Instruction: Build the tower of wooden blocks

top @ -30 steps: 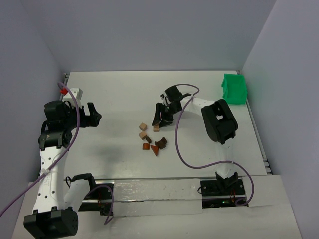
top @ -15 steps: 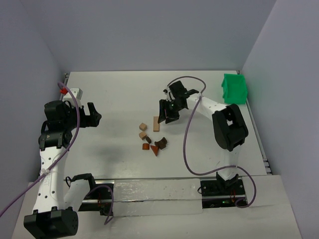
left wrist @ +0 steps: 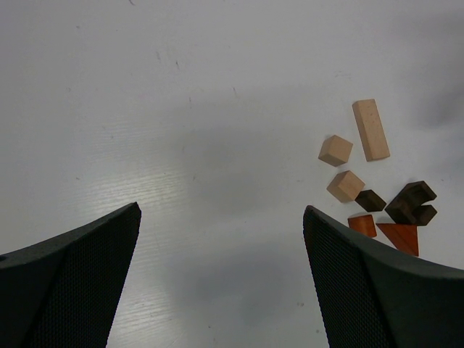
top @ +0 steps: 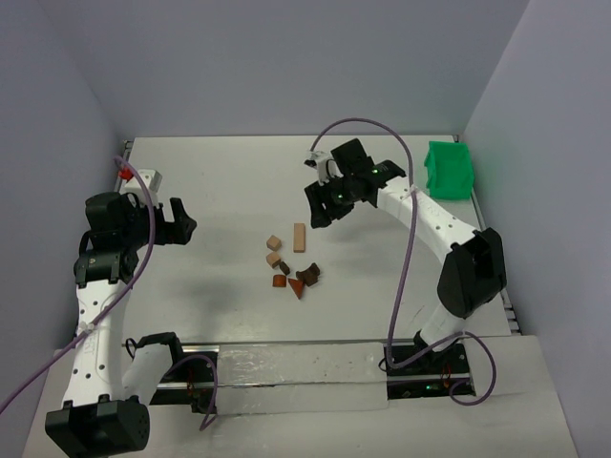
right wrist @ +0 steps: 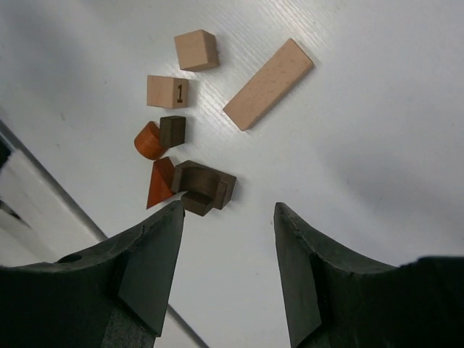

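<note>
While my right claw (top: 323, 203) hangs open and empty just beyond the wood blocks (top: 289, 262), they lie scattered on the counter (top: 220, 191), unstacked; my left claw (top: 181, 224) gapes open, well aside.

Wood blocks (right wrist: 172, 130) tan, reddish-brown, dark brown; bin (top: 449, 170) green; table (top: 220, 191) white.

Tan bar (right wrist: 268, 84) lies apart with room alongside; other wood blocks (right wrist: 205, 185) crowd, some apparently touching.
</note>
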Robot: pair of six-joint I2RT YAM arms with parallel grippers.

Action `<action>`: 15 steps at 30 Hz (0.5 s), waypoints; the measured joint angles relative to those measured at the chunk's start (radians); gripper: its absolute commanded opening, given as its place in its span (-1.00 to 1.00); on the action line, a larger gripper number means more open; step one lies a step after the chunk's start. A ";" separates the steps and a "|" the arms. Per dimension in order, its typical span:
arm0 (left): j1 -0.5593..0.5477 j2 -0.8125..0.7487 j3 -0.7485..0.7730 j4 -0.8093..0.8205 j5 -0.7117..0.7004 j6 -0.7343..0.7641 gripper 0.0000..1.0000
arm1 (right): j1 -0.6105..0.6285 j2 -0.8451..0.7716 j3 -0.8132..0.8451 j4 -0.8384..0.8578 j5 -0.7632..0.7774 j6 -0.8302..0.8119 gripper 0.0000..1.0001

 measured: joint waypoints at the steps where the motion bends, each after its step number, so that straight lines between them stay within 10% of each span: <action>1: -0.001 0.000 0.000 0.000 0.005 0.004 0.98 | 0.020 0.000 0.011 -0.006 0.015 -0.024 0.27; 7: -0.014 0.008 0.000 -0.004 0.048 0.029 0.98 | 0.168 0.021 0.083 -0.059 0.127 -0.156 0.71; 15: -0.022 0.009 0.000 -0.011 0.115 0.049 0.98 | 0.256 0.262 0.351 -0.135 0.190 -0.249 0.59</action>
